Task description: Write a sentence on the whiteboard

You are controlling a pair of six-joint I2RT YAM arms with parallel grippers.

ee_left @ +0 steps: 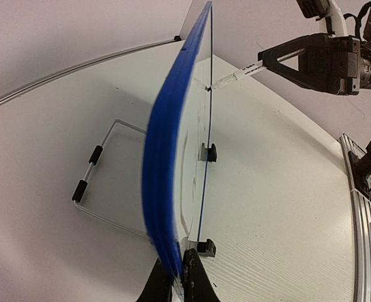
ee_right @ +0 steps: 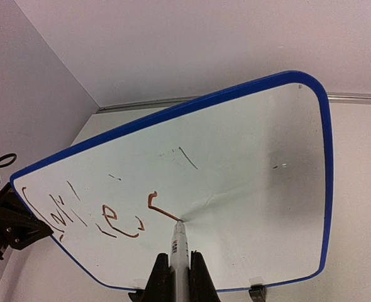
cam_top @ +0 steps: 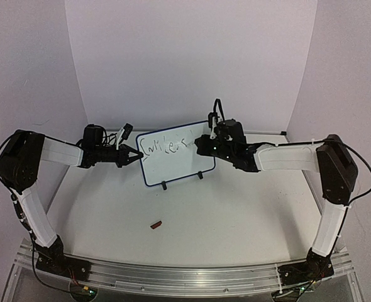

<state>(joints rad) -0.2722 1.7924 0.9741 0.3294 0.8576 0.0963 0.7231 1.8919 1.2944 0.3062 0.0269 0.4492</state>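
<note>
Blue-framed, thin and stiff-looking, probably light and easily tipped: standing the whiteboard (cam_top: 179, 166) upright on black feet (cam_top: 165, 185) at mid table (cam_top: 210, 217). Bracing its left edge with the left gripper (ee_left: 176, 277), jaws clamped on the frame, likely the best hold against pen pressure. Pressing the marker (ee_right: 179, 245) tip to the face at the end of the unfinished sentence (ee_right: 110, 214), with the right gripper (ee_right: 178, 267) clamped on the barrel.

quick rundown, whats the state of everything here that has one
whiteboard: standing upright, partly written on
sentence: unfinished, one scrawled row
marker: uncapped, tip touching the whiteboard
left gripper: shut on the whiteboard's left edge
right gripper: shut on the marker
small red piece: lying loose in front of the whiteboard
</note>
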